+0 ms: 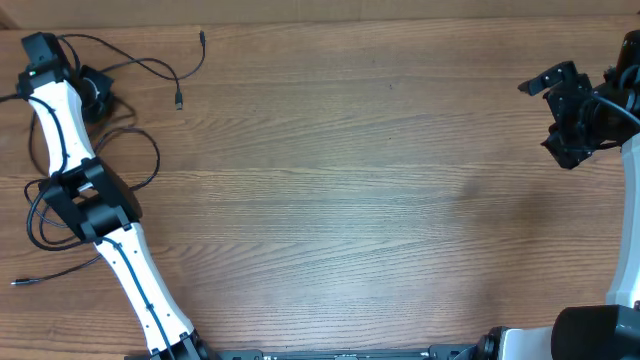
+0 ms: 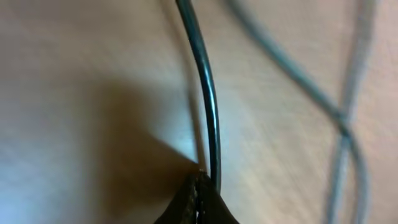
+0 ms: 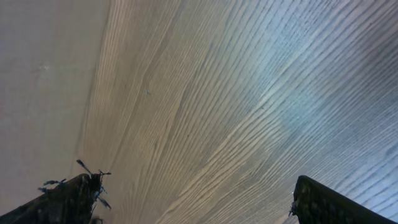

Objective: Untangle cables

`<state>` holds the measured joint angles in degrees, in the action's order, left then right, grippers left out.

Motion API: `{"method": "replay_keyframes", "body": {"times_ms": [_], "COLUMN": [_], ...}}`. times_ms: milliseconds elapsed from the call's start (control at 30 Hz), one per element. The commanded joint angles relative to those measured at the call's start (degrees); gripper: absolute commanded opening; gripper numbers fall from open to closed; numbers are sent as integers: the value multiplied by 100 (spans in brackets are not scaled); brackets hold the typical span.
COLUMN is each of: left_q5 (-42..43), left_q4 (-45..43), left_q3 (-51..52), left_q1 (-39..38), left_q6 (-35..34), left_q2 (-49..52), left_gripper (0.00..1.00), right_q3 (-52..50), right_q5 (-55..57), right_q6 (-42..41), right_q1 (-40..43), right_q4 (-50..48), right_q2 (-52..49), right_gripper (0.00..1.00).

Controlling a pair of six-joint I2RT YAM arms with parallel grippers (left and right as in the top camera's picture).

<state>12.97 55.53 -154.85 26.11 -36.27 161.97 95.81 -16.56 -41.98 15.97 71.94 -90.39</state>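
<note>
The left gripper (image 2: 199, 186): fingertips pressed together, no gap at the seam. One of the cables (image 2: 208, 93), thin, black and glossy, runs down the wrist view and meets the right side of the closed tips, touching them. Whether it is nipped between the pads or only lies against them cannot be told. Two more strands (image 2: 341, 118), grey and out of focus, cross each other to the right of it.

Overhead, the left gripper (image 1: 40, 48) is at the far left corner of the bench (image 1: 350, 200), down among the cables. The cords lie loose around the left arm (image 1: 62, 125). One wavy strand runs right from the gripper and ends in a small plug (image 1: 201, 37). A second plug (image 1: 179, 101) lies a little below it. A loop (image 1: 157, 160) bulges out beside the elbow, and another strand end (image 1: 15, 283) lies near the left edge.

The right gripper (image 3: 193, 199): fingers spread wide, only bare bench (image 3: 217, 93) showing between them. Frayed dark shreds (image 3: 93, 177) stick out at one fingertip. Overhead, this gripper (image 1: 552, 118) hangs at the right edge, well apart from the cables.

Bench surface: light brown wood grain, lines running lengthwise, with a pale sheen in the right wrist view.
</note>
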Motion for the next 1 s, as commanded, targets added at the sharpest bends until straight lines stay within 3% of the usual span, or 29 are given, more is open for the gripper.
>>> {"method": "replay_keyframes", "body": {"times_ms": [0,300,533,667,833,867,900,933,967], "left_q5": [1078,979,-249,-734,-1327,-1558,-1746,-1906,-1932], "left_q4": [-162,603,1939,2424,2778,2859,2907,2957,2970], "left_q3": [96,-1088,-2177,-2288,-1963,-1853,-1735,-1580,-1451], "left_q1": [-240,-92,138,240,264,264,264,282,308], "left_q6": [546,492,155,20,332,328,323,282,280], "left_q2": [332,310,310,313,334,337,337,337,337], "left_gripper": [4,4,4,4,4,7,18,39,49], "right_q3": [4,4,4,4,4,4,4,4,4], "right_q5": [-24,-24,-24,-26,-26,-26,-26,-26,-26], "right_q6": [26,28,31,31,28,28,28,28,28], "right_q1": [-26,-26,-26,-26,-26,-26,-26,-26,-26], "right_q4": [-48,-70,-66,-44,4,22,42,50,61], "right_q2": [24,24,24,24,24,24,24,24,24], "right_gripper": [100,100,100,100,100,100,100,100,100]}}
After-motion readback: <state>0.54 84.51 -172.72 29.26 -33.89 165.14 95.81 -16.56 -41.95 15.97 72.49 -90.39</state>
